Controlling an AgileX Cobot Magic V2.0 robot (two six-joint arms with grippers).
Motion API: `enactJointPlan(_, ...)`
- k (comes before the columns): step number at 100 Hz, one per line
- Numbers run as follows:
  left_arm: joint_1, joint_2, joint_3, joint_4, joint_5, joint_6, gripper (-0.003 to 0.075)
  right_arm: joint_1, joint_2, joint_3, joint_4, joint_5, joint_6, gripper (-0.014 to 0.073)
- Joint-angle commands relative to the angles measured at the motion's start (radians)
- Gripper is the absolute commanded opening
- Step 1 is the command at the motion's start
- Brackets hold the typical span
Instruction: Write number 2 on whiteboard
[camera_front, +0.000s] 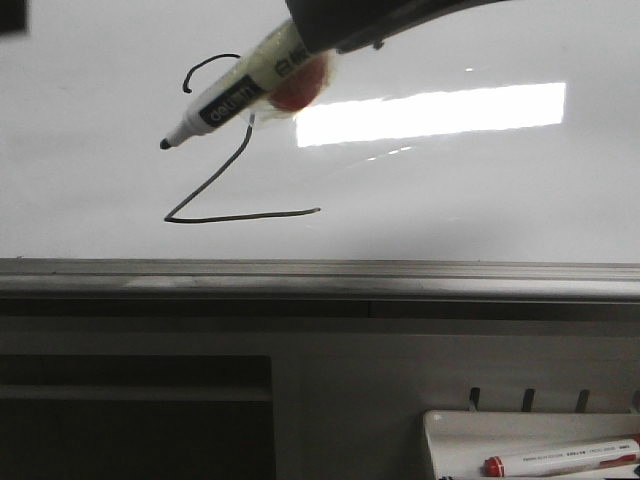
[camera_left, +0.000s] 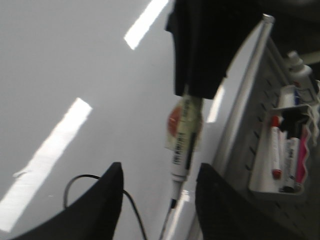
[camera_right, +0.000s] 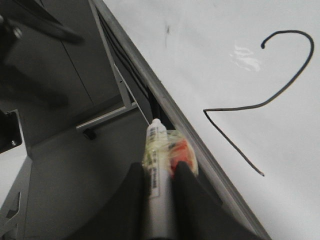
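1. I judged the main risk was a stray mark: the right pincer was clamped on the black marker, and the uncapped tip hung just off the whiteboard, beside the digit's diagonal. Any dip toward the glossy surface would have spoiled the finished figure.
2. I thought a slip was also possible. The barrel sat wrapped in clear tape with a red patch between the fingers, so a loosened hold could have let it drop toward the grey rail.
3. The left pincer stood wide and held nothing, close to the board; I judged a careless swing could have smeared fresh ink.
4. The number 2 looked complete: a thin black line, curled hook, long diagonal, flat base, drawn on the board's left part above the rail.
5. A spare red-capped marker lay in the small white tray below, near the right corner.
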Motion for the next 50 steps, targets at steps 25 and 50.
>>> enactJointPlan(25,-0.022,0.227,-0.137,-0.021,-0.038,-0.016,0.0386,0.002,-0.011,-0.074,0.029,0.054,-0.009,-0.005)
enactJointPlan(50,-0.022,0.291,-0.165,-0.021,-0.048,-0.016,0.0376,0.002,-0.011,-0.074,0.031,0.07,-0.009,-0.005)
